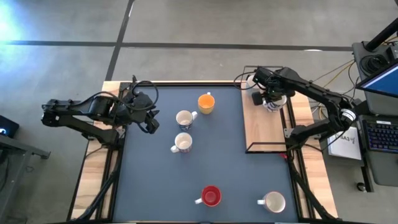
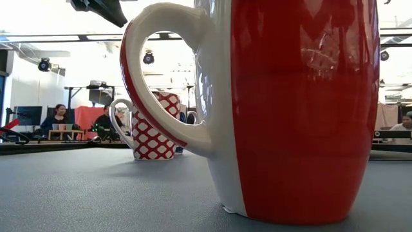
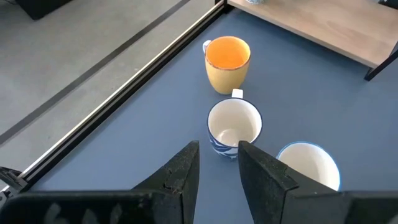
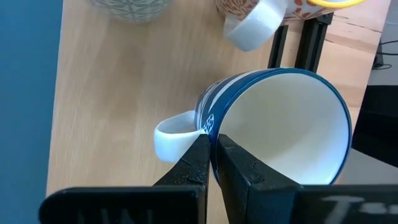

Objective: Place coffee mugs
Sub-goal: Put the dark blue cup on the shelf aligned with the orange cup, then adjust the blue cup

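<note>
Right gripper pinches the rim of a blue-and-white ceramic mug over the pale wooden shelf; left gripper hovers, narrowly parted, over the left side of the dark mat.

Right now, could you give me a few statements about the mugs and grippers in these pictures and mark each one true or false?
1. The right gripper is clamped on the rim of a blue-patterned mug. True.
2. That mug is over the dark mat. False: it is over the wooden shelf.
3. The left gripper holds the orange mug. False: it holds nothing, and the orange mug stands farther off.
4. The red mug stands on the dark mat. True.
</note>
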Available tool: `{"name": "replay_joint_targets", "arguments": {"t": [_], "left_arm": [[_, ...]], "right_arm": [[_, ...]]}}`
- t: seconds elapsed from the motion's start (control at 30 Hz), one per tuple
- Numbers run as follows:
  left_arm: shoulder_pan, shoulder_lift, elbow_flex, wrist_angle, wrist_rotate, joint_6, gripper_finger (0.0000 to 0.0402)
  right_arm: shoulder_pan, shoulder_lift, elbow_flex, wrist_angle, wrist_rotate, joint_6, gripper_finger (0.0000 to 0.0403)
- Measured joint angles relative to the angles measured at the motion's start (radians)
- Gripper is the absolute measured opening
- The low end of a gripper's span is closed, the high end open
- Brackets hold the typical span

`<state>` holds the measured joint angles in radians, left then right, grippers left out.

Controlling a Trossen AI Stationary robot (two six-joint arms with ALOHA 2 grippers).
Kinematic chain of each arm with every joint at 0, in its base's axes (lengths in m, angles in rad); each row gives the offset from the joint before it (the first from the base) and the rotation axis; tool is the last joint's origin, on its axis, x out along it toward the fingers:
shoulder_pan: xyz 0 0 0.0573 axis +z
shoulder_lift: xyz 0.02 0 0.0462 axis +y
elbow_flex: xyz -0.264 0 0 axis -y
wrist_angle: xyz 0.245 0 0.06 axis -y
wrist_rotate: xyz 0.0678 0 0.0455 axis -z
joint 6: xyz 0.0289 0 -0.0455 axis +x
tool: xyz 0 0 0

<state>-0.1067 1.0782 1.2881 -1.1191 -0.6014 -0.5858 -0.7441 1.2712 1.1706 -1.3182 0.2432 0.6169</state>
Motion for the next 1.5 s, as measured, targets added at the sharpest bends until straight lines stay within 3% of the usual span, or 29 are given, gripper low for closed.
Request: {"name": "replay_joint_targets", "arguments": {"t": [0.9, 1.27, 1.5], "left_arm": [[0.0, 0.0, 0.0, 0.0, 0.0, -0.003, 0.0094], [0.0, 0.0, 0.0, 0.0, 0.0, -0.003, 0.0094], [0.0, 0.0, 0.0, 0.0, 0.013, -0.009, 0.0094]], "right_arm": [[0.0, -0.001, 0.013, 0.018, -0.035, -0.053, 0.0014], [0.0, -0.001, 0.018, 0.011, -0.034, -0.039, 0.0077], [0.002, -0.001, 0.102, 0.015, -0.039, -0.022, 0.009]]}}
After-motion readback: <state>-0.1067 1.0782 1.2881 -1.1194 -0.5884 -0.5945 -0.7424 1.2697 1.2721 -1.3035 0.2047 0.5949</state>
